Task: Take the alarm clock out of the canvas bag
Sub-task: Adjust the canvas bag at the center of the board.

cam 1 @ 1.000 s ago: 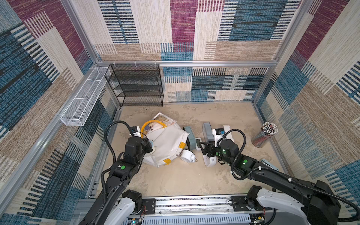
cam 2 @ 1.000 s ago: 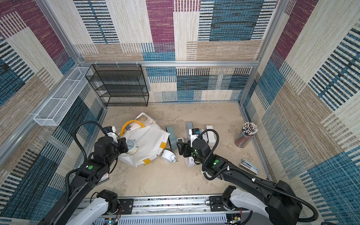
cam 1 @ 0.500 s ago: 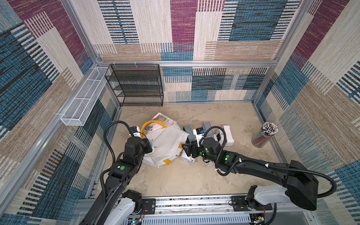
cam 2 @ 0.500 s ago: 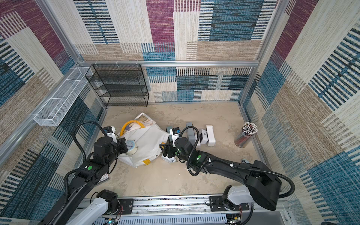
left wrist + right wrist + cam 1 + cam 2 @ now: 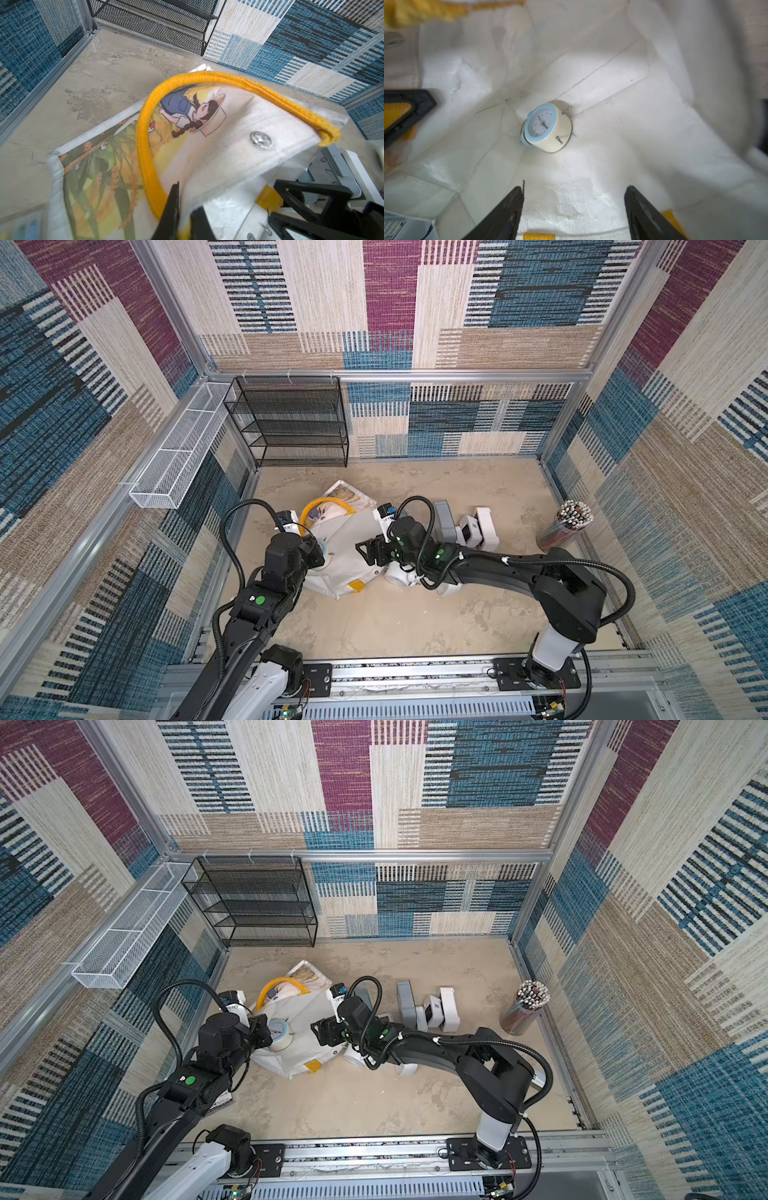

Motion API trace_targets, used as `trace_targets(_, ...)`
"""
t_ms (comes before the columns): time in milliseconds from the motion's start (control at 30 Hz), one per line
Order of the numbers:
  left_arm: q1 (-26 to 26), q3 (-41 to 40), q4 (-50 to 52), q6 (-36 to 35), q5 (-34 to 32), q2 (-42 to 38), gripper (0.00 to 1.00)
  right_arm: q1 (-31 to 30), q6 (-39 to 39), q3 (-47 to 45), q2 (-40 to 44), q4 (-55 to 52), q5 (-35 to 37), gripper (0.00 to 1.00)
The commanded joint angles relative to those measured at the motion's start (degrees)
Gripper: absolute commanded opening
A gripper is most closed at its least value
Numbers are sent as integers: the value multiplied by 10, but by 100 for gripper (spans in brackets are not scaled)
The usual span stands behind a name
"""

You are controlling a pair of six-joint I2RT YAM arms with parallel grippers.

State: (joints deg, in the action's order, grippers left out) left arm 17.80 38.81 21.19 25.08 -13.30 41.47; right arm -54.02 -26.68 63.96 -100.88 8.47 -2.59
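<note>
The canvas bag [image 5: 349, 539] [image 5: 307, 1011] lies slumped on the table, white with yellow handles [image 5: 145, 128]. My left gripper [image 5: 316, 551] [image 5: 264, 1029] [image 5: 185, 199] is shut on the bag's rim fabric and holds the mouth open. The alarm clock [image 5: 548, 127], cream with a light-blue ring round its face, lies on its back deep inside the bag; in a top view its face [image 5: 277, 1029] shows in the mouth beside the left gripper. At the bag's mouth my right gripper [image 5: 368, 551] [image 5: 322, 1031] [image 5: 574, 187] is open and empty, pointing in at the clock, still apart from it.
Grey and white clocks and boxes [image 5: 442, 518] [image 5: 478, 526] stand just right of the bag, and a white round object [image 5: 399, 574] lies under my right arm. A cup of pencils [image 5: 565, 522] stands at the right wall. A black mesh shelf [image 5: 291, 423] and a white wire basket [image 5: 178, 456] are at the back left.
My right arm has swung left, away from the clocks on the table, up to the bag's mouth. The left gripper has kept its hold on the rim without moving.
</note>
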Motion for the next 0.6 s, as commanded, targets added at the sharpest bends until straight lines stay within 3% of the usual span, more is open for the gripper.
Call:
trace_targets(0, 0, -2, 5, -1, -13, -3, 0, -1, 13, 31, -29, -11, -24, 80)
trace_targets(300, 0, -11, 3, -4, -11, -8, 0, -1, 25, 106, -106, -36, -48, 80)
trace_targets(567, 0, -13, -5, -11, -9, -7, 0, -3, -17, 128, -143, -18, -103, 78)
